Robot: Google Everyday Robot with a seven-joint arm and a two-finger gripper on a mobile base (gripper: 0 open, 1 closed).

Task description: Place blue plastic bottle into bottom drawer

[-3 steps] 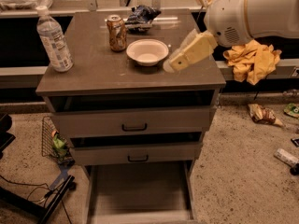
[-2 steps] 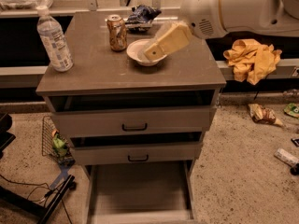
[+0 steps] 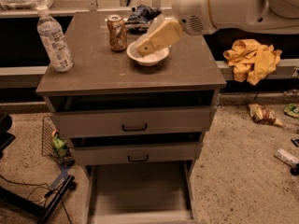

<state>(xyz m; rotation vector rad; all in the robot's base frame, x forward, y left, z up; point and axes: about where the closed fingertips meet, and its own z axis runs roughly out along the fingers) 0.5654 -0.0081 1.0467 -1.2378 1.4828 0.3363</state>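
The blue plastic bottle (image 3: 53,40), clear and ribbed with a white cap and a pale label, stands upright at the left edge of the cabinet top (image 3: 98,69). The bottom drawer (image 3: 138,190) is pulled out below the two upper drawers, and its flat floor is bare. My gripper (image 3: 145,45) hangs over the white bowl (image 3: 149,56) in the middle of the top, far to the right of the bottle. The white arm comes in from the upper right.
A brown-orange soda can (image 3: 117,32) stands just left of the bowl. A dark crumpled bag (image 3: 142,14) lies at the back of the top. A yellow cloth (image 3: 252,59) hangs at the right. Wrappers litter the floor at the right, a wire basket (image 3: 53,141) sits at the left.
My gripper and arm have moved left across the cabinet top, from its right edge to over the white bowl. The bottle, can and drawers have not moved.
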